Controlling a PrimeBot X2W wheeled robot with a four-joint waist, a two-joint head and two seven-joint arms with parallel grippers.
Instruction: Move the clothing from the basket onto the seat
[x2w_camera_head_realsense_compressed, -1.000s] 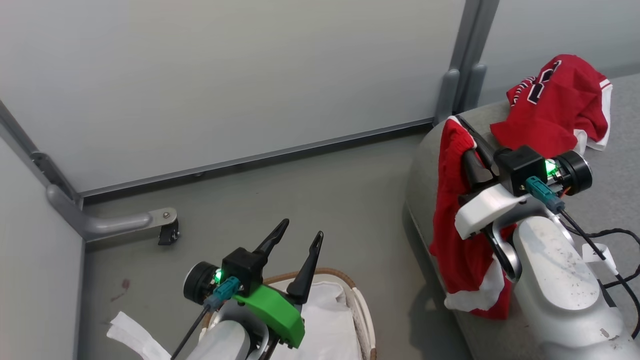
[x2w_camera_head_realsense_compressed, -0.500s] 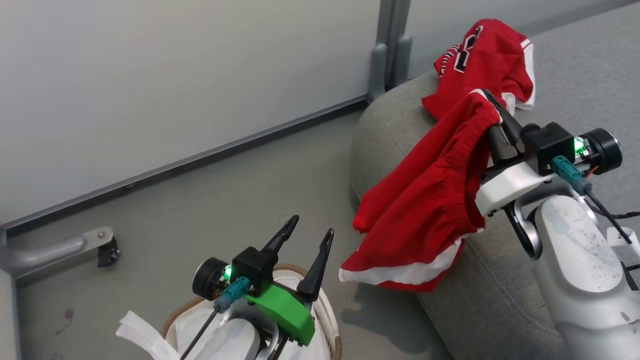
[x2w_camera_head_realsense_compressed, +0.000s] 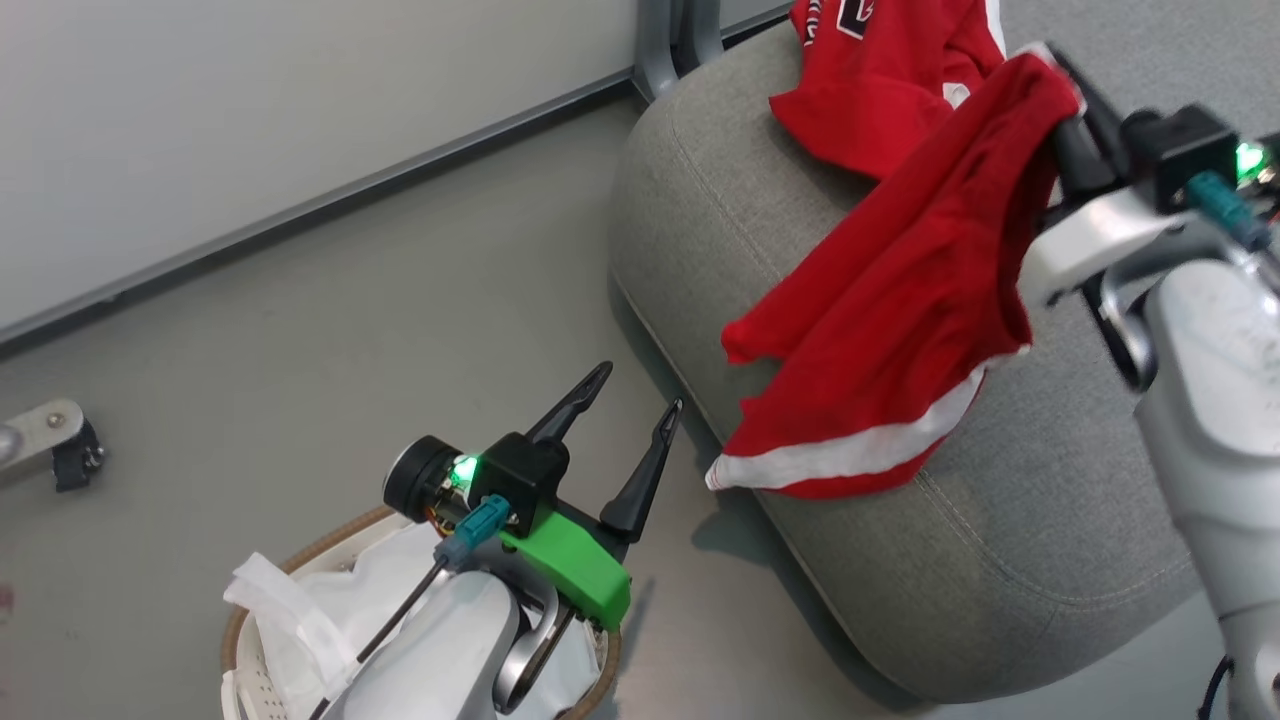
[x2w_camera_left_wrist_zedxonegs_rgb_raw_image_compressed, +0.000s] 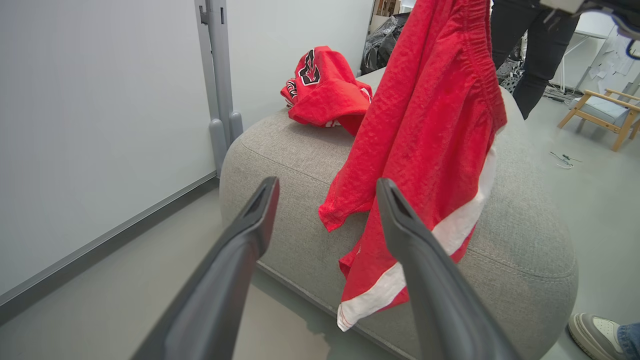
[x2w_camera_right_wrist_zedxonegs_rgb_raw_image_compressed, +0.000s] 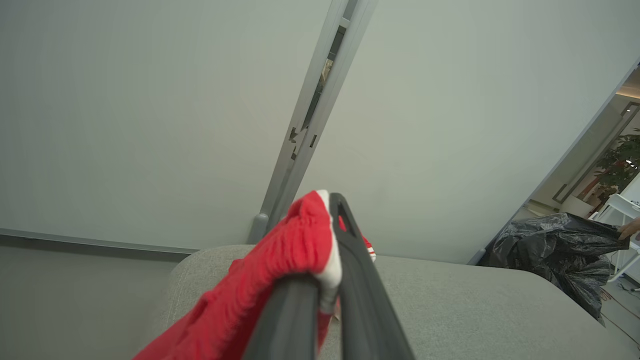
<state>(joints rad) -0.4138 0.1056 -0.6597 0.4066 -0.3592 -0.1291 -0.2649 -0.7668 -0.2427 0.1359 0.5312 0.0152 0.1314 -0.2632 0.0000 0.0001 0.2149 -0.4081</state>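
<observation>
Carried shorts (x2w_camera_head_realsense_compressed: 900, 300) further over seat (x2w_camera_head_realsense_compressed: 1000, 520) than a second ago — pinched at waistband in right gripper (x2w_camera_right_wrist_zedxonegs_rgb_raw_image_compressed: 327, 210). Hung red, crumpled, white hem at seat's edge. Kept left gripper (x2w_camera_head_realsense_compressed: 640, 388) spread wide, empty — near basket (x2w_camera_head_realsense_compressed: 300, 556).

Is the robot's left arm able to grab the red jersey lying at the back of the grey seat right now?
Probably not straight away. The left gripper, jaws open, sits low beside the seat, and the shorts hanging from the right gripper dangle partly across its way to the jersey.

shorts (x2w_camera_head_realsense_compressed: 900, 300) carried across, now over seat (x2w_camera_head_realsense_compressed: 1000, 560)
</observation>
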